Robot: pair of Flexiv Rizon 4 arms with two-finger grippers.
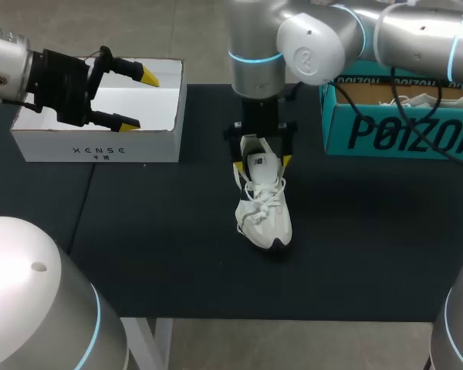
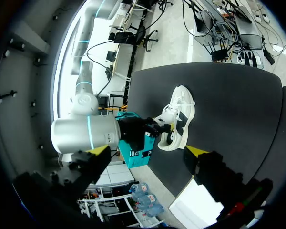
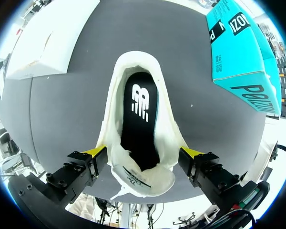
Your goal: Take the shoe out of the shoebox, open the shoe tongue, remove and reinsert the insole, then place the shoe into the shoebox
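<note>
One shoe clasped in right claw.

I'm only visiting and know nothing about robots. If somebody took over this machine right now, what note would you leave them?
Left gripper: open, empty, at the white box.
Right gripper: down at the heel end of the shoe; grip unclear.
Shoe: out of the teal shoebox, upright on the table, black insole inside it.
Done: shoe taken out.
Left: put the shoe back in the shoebox. Whether the tongue and insole steps are finished cannot be told.
</note>
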